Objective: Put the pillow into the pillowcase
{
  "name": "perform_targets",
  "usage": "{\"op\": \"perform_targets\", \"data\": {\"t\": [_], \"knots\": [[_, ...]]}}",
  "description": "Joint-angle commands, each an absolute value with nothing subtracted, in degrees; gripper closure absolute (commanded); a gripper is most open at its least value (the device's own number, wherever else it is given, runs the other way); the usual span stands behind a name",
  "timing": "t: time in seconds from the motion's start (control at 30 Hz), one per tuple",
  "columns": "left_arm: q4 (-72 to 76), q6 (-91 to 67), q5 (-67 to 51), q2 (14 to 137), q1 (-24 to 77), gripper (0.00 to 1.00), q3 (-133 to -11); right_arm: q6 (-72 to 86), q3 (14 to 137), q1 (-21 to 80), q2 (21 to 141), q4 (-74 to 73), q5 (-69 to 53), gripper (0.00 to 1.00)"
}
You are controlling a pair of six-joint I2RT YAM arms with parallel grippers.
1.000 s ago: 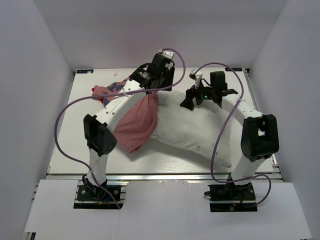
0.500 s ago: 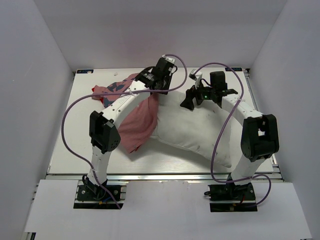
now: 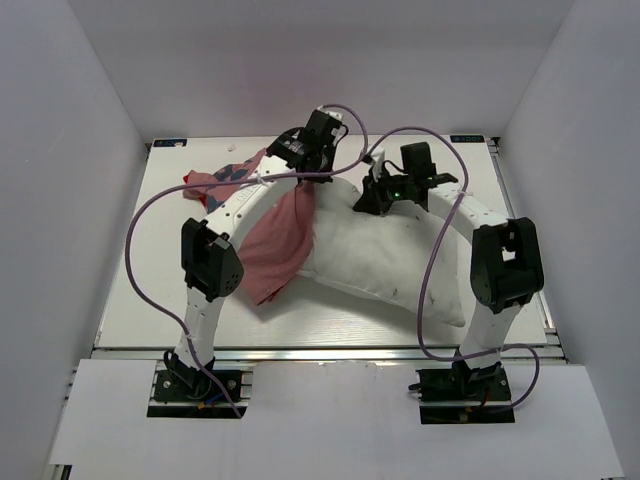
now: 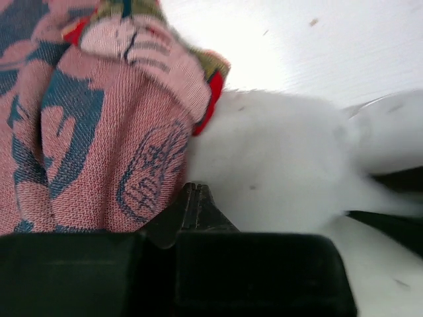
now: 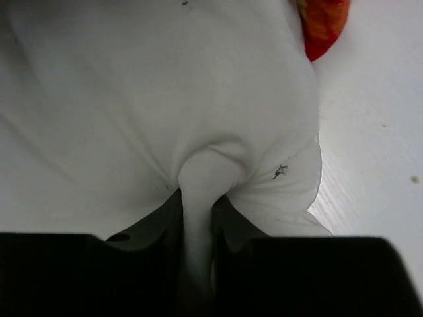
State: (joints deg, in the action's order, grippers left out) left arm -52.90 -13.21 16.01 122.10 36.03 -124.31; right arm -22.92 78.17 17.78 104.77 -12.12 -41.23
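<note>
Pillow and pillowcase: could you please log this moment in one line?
left gripper shut at pillowcase edge | right gripper shut on pillow | pillow mostly outside pillowcase

No writing can be read. The pillowcase [image 4: 86, 119] bears a blue stamp-like mark [image 4: 149, 168], too blurred to make out. Small stickers [image 3: 168, 143] at the table's [image 3: 150, 300] far corners are too tiny to read.

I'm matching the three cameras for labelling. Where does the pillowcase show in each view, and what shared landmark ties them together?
Top external: the pillowcase is draped left of centre, with more of it bunched toward the far left.
Left wrist: it fills the left half.
Right wrist: only a red corner shows at the top right.
Shared landmark: the white pillow, seen in all three views beside the red fabric.
</note>
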Motion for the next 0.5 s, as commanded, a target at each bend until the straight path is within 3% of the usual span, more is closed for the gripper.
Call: {"op": "perform_targets", "data": {"t": [0.0,0.03,0.07,0.47], "knots": [[-52.6,-15.2,12.1,119.4,35.9,1.0,-131.3,-24.6,79.5,21.2,106.4,-19.1,-44.5,0.8],[-52.3,-15.6,11.4,118.8,35.9,1.0,-133.7,-24.6,78.9,21.9,105.8,-18.2,-44.5,0.95],[-52.0,-15.8,10.8,118.2,35.9,1.0,-134.4,-24.6,77.5,22.1,104.3,-17.4,-43.9,1.0],[-50.0,-14.3,14.1,107.7,35.9,1.0,-128.8,-22.9,76.5,22.3,99.7,-13.9,-41.5,1.0]]}}
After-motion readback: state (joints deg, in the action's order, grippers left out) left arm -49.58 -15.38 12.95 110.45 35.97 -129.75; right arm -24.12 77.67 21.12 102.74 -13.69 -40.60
